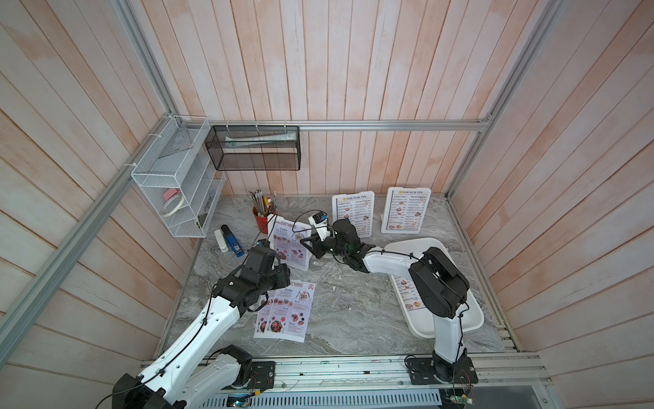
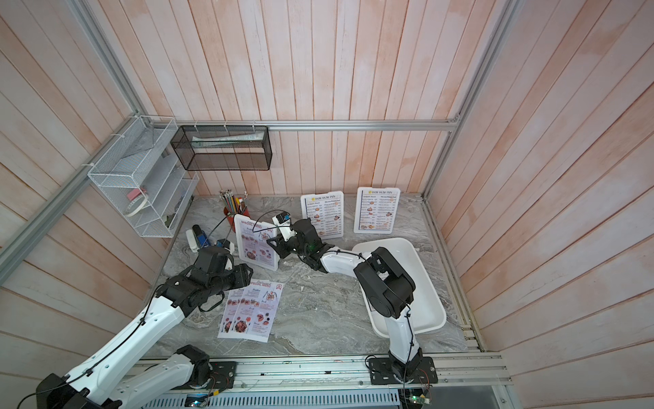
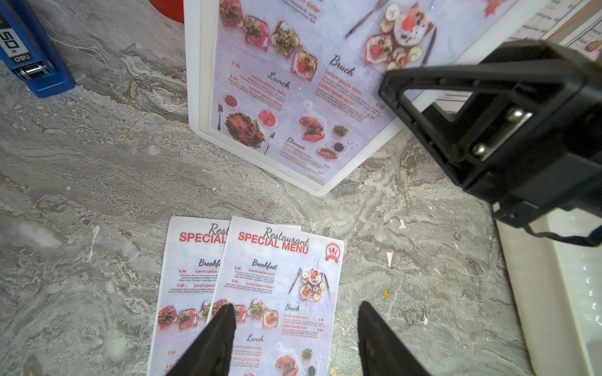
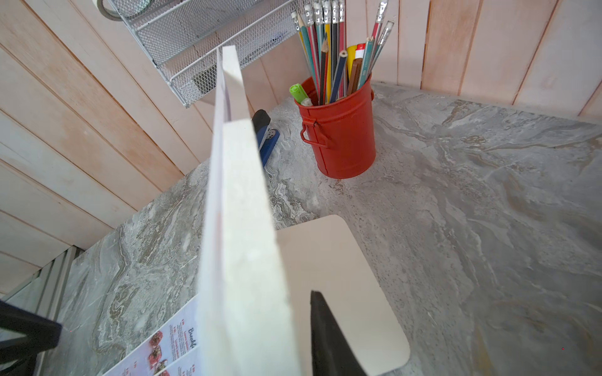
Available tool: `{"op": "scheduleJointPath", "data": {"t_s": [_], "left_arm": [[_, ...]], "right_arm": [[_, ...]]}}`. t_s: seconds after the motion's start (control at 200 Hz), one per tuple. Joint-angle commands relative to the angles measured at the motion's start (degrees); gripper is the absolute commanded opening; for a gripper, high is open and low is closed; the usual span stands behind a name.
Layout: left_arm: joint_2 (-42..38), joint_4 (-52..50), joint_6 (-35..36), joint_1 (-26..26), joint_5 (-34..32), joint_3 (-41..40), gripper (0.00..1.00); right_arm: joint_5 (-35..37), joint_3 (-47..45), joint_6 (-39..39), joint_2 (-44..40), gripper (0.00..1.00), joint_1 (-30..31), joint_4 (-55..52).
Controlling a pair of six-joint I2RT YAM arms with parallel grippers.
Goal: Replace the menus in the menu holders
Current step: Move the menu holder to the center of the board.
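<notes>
Sits roughly a third of the way through, to judge by the pages on display. Shows one menu holder [image 1: 288, 248] upright on the surface [image 1: 354, 318] beside the red pencil cup [image 1: 261, 223], already fronted with a red Special Menu page. Shows a second menu holder [image 1: 352, 214] and a third menu holder [image 1: 407, 210] side by side near the back wall, both with Dim Sum Inn pages inside, so probably leaves two swaps to do. Has one loose Dim Sum Inn sheet [image 1: 407, 292] in the white tray [image 2: 428, 290] on the right, partly under the right arm; looks like a discard. Has two Special Menu sheets [image 3: 280, 293] flat and overlapping on the surface just in front of the first holder, seemingly the stock for the back pair. Hovers with the left pincer [image 3: 294, 312] just above those sheets, spread apart and empty. Straddles a side edge of the first holder with the right pincer [image 1: 305, 243]; cannot tell whether clamped on the panel or just short of it, with only one finger [image 4: 325, 338] in sight behind the panel and the opposite finger hidden.
</notes>
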Motion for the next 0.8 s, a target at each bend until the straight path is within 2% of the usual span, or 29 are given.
{"op": "scheduleJointPath", "data": {"t_s": [0.0,0.095,0.345,0.795], "left_arm": [[0.2,1.6,-0.2,0.2,-1.3,-0.9,0.62],[0.7,2.2,-0.7,0.3,-1.8,-0.6,0.62],[-0.4,2.2,-1.5,0.3,-4.8,0.5,0.62],[3.3,4.0,-1.2,-0.4,-5.3,4.1,0.62]], "right_arm": [[0.9,-1.5,-0.2,-1.4,0.21,0.5,0.7],[1.0,-2.4,-0.4,-2.5,0.17,0.5,0.8],[1.2,-4.5,-0.5,-5.9,0.17,0.5,-0.9],[5.4,-18.2,-3.1,-21.3,0.17,0.2,-6.7]]}}
